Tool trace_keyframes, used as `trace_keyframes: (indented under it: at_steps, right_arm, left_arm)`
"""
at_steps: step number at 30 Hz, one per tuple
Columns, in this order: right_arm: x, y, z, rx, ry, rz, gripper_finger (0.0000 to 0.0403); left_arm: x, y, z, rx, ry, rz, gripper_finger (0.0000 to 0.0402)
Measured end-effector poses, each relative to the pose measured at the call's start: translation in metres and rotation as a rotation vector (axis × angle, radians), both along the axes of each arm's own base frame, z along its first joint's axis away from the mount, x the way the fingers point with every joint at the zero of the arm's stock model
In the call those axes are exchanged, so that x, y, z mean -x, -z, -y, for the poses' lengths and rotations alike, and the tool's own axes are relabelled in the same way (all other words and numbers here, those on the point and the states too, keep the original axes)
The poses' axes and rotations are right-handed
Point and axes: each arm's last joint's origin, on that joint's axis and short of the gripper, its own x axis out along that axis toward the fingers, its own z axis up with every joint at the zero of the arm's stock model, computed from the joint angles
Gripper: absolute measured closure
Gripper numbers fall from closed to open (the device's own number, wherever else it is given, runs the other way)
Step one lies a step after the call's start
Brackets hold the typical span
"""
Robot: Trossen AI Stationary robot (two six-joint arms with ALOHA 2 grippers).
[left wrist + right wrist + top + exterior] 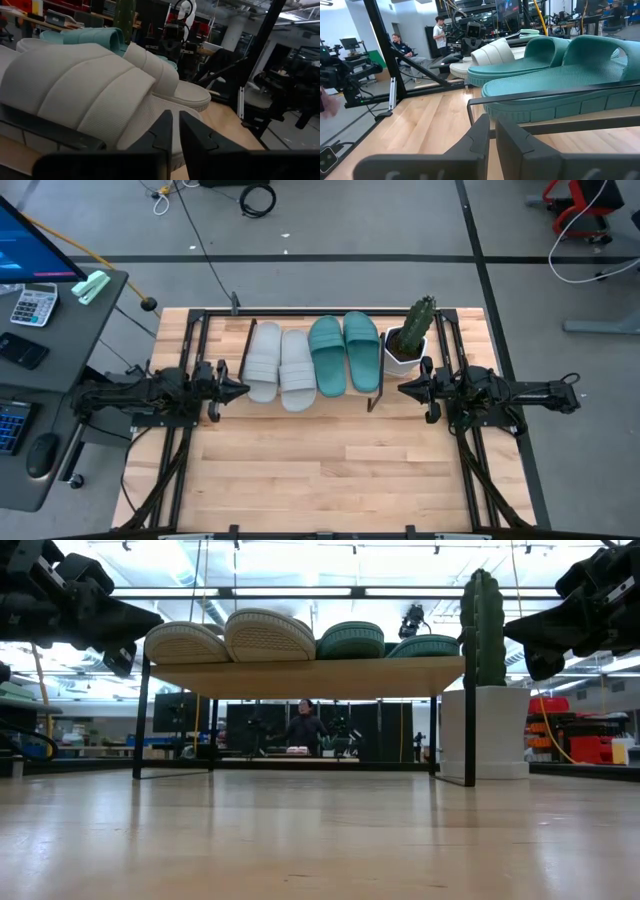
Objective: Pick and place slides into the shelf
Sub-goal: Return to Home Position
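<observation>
Two light grey slides and two teal-green slides lie side by side, straps up, soles on the shelf's plank top. The shelf stands on thin black legs at the table's far middle. My left gripper hovers level just off the shelf's left end, shut and holding nothing. Its wrist view shows the nearest grey slide close ahead of the gripper. My right gripper hovers level off the shelf's right end, also shut and holding nothing. The teal slides lie ahead of it.
A cactus in a white pot stands on the table at the shelf's right end, just beyond my right gripper. A desk with a calculator, keyboard and mouse lies left of the table. Bare tabletop spreads on the near side. People are in the room beyond.
</observation>
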Motion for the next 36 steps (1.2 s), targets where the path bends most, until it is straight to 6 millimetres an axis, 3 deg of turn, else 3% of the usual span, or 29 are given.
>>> trace_keyframes:
  at_steps: [36]
  right_arm:
    - [0.0,0.0,0.0,0.0,0.0,0.0,0.0364]
  left_arm:
    - [0.0,0.0001,0.0,0.0,0.0,0.001,0.037]
